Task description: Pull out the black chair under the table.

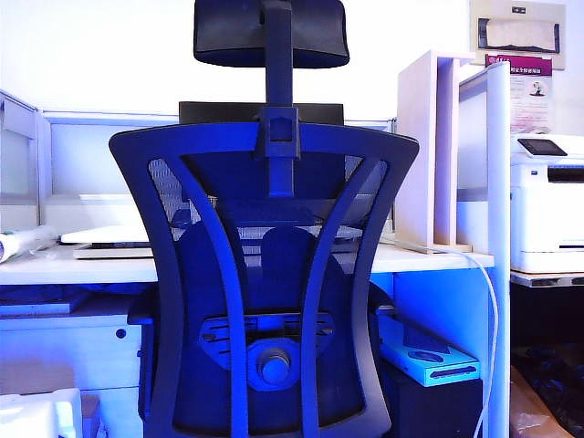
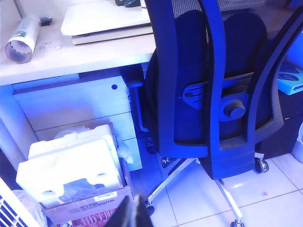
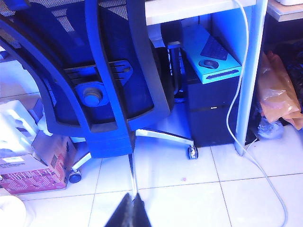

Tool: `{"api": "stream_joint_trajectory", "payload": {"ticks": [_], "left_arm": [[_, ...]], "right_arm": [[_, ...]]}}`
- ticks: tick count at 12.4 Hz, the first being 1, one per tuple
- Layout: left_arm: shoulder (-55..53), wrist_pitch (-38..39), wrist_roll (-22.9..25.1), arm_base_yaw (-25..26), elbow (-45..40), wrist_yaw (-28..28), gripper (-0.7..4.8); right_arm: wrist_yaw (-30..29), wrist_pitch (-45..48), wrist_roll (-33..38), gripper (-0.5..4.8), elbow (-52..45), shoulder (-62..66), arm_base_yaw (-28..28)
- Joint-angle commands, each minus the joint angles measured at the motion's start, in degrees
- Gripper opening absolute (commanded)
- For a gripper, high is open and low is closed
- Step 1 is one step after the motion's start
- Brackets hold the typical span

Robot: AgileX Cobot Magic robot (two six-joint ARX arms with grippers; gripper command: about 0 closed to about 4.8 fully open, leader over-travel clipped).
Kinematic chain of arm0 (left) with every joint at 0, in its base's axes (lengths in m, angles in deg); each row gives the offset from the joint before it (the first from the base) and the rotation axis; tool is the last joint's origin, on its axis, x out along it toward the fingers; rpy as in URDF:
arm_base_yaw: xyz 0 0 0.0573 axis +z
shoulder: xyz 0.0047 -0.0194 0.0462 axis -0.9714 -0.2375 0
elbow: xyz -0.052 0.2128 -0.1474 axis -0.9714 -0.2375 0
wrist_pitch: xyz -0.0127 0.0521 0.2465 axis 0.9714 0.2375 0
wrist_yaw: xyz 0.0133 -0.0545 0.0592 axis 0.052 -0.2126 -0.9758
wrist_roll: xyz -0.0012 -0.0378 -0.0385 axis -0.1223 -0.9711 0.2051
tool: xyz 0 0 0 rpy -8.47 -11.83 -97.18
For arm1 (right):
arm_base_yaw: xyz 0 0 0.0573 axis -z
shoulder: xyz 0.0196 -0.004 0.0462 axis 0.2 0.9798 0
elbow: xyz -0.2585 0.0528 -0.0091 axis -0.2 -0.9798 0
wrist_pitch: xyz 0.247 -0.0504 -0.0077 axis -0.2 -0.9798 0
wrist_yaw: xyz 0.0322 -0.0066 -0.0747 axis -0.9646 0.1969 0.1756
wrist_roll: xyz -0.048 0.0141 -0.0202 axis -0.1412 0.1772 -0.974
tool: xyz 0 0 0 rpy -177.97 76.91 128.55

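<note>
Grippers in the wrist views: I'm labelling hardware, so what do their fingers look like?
Only the tips show. The left gripper and right gripper each end in two dark, slim, tapered fingers forming a narrow wedge. No cables or markings are visible; the arms themselves are out of frame.

office workstation. black chair, mesh-backed with headrest, pushed in at a long white worktop with a drawer unit beneath. cubicle partition panels behind the worktop. closed laptop on top. multifunction printer on a side surface at right. black pc tower under the worktop with a boxed keyboard-and-mouse set on it. white tiled floor, cardboard box with foam packing.
</note>
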Motion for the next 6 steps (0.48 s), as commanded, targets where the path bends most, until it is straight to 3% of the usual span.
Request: {"api": "stream_joint_trajectory", "payload": {"ticks": [1,6], "left_arm": [[0.0,1.0,-0.2,0.0,-0.1,0.0,0.22],[0.0,1.1,-0.2,0.0,-0.1,0.8,0.21]], "right_arm": [[0.1,0.1,-0.1,-0.06,-0.2,-0.2,0.0],[0.1,-0.1,-0.1,-0.06,-0.2,-0.2,0.0]]}}
